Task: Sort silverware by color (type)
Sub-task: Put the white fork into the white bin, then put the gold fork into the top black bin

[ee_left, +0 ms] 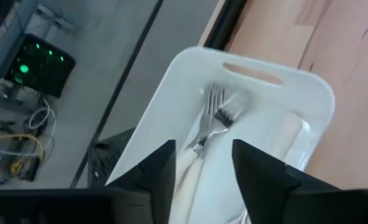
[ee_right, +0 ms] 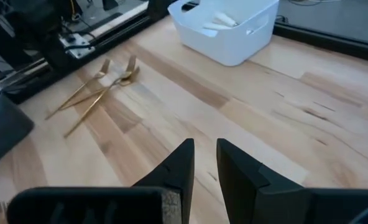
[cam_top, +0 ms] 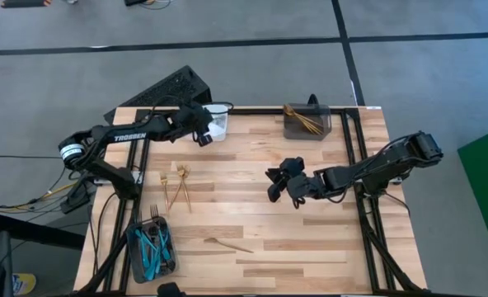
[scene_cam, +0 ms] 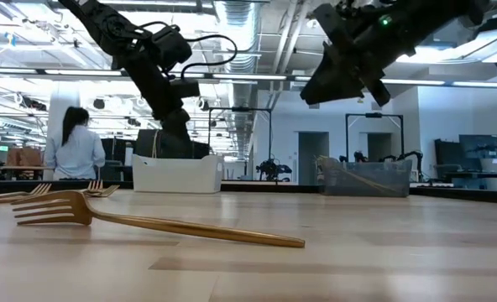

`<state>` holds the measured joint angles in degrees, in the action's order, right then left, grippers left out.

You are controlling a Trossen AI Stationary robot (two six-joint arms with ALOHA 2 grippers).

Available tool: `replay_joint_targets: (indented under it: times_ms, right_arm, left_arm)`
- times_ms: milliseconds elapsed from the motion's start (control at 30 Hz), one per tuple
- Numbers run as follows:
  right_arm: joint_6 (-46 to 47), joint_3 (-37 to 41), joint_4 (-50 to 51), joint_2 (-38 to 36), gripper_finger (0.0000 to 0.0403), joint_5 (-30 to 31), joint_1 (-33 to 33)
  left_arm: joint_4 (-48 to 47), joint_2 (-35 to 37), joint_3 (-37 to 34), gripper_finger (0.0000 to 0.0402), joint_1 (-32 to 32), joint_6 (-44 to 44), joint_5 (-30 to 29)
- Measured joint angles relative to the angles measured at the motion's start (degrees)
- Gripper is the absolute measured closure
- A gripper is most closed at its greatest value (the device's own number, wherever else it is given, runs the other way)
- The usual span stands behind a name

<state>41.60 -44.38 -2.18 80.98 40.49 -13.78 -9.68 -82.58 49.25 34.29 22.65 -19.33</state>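
Table: your wooden table (cam_top: 310, 239) has a grey floor all around it, and in the low view a big room with a person (scene_cam: 74, 144) far back.
Left gripper: your left gripper (cam_top: 204, 132) hangs over the white bin (cam_top: 219, 120) at the far edge. Its two fingers (ee_left: 159, 171) are spread apart and hold nothing.
Under the left gripper: you can see a silver fork (ee_left: 210, 118) lying inside the white bin, right below the gap between the fingers.
Right gripper: your right gripper (cam_top: 274, 183) floats above the middle of the table. Its fingers (ee_right: 174, 171) have a small gap and nothing is between them.
Gold pieces near the left side: a little bunch of gold forks and spoons (cam_top: 178, 186) lies on the wood, well apart from both grippers.
Lone gold fork: one gold fork (cam_top: 227, 244) lies alone near the front edge.
Grey bin at the back: the dark grey bin (cam_top: 307, 124) holds gold silverware (cam_top: 303, 121).
Dark bin at the front left: the front bin (cam_top: 153, 249) holds blue-handled silverware (cam_top: 155, 243).
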Motion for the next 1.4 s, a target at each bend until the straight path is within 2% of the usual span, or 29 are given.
replay_joint_targets:
  times_ms: [167, 233, 300, 400, 533, 767, 900, 1100, 1200, 1267, 1400]
  right_arm:
    - [-0.1, 0.0, 0.0, 0.0, 0.0308, -0.1, -0.2]
    - [-0.5, 0.0, 0.1, 0.0, 0.0308, -0.2, -0.2]
    - [-1.5, 0.0, 0.0, 0.0, 0.0308, -0.2, -0.1]
    - [-1.6, 0.0, 0.0, 0.0, 0.0307, -0.2, -0.1]
    - [-1.6, 0.0, -0.2, 0.4, 0.0307, 0.0, 1.1]
    - [-1.6, 0.0, -4.3, 7.3, 0.0307, -0.2, 4.2]
    - [-6.1, -0.1, -10.2, 12.1, 0.0307, -3.7, 5.7]
    - [-8.9, -0.2, -17.2, 15.6, 0.0307, -4.6, 5.0]
    - [-9.0, -0.1, -17.0, 15.3, 0.0307, -4.4, 4.7]
    - [-9.3, -0.1, -17.3, 14.5, 0.0307, -4.2, 4.7]
    - [-12.6, -0.2, -17.3, 11.8, 0.0307, -2.1, 3.4]
  left_arm:
    - [-5.1, 0.6, 0.0, 0.0233, -1.9, -5.6, -0.1]
    - [-9.4, 1.4, 0.0, 0.0233, -3.3, -12.2, 0.7]
    - [-15.3, 2.3, 0.0, 0.0232, -4.9, -20.6, 3.8]
    - [-22.7, 3.8, -0.8, 0.0232, -9.2, -26.9, 8.7]
    - [-26.1, 6.2, -4.8, 0.0232, -16.3, -32.9, 8.3]
    - [-25.9, 11.0, -11.0, 0.0232, -25.9, -43.6, 5.5]
    - [-26.1, 15.7, -12.6, 0.0232, -30.4, -46.9, 1.9]
    - [-24.7, 27.5, -16.1, 0.0232, -36.4, -53.2, -7.9]
    - [-17.7, 31.1, -21.3, 0.0232, -38.0, -60.0, -15.3]
    - [-12.1, 31.9, -25.9, 0.0232, -38.4, -65.2, -15.6]
    - [-6.2, 31.9, -31.4, 0.0232, -38.2, -68.2, -10.5]
